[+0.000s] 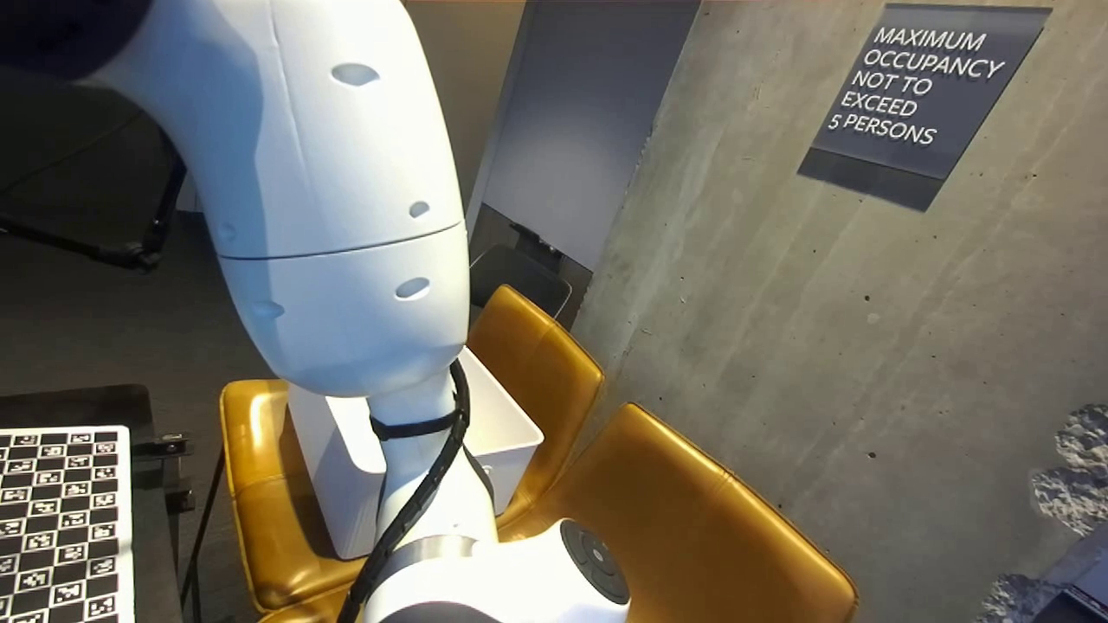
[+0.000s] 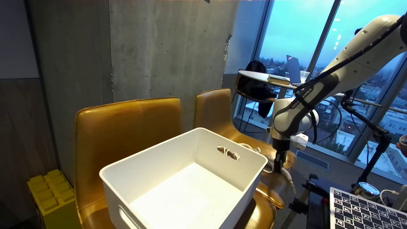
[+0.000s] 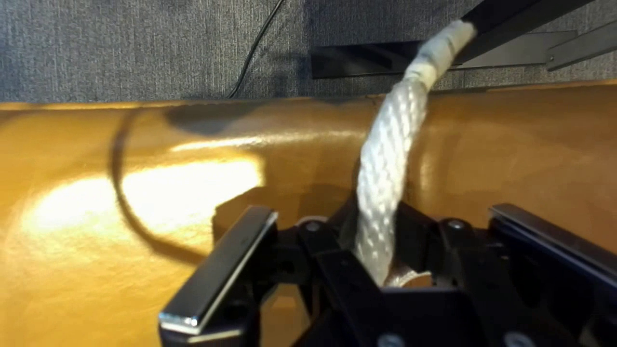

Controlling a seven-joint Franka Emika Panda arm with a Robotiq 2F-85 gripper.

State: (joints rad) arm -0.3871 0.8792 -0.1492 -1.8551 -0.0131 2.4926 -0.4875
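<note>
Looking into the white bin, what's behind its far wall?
Past the bin show a gold chair and a pale rope, gripped by the hand; rope also shows through the handle slot. The far wall hides the rest.

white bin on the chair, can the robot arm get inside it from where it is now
Probably yes, with a lift: the white bin is open on top, with nothing seen over it. Its end wall stands between, as the tool, closed on the white rope, hangs low by the neighbouring chair.

Probably an office, occupancy sign [image 1: 917, 99], laptop [image 2: 293, 70]
</note>
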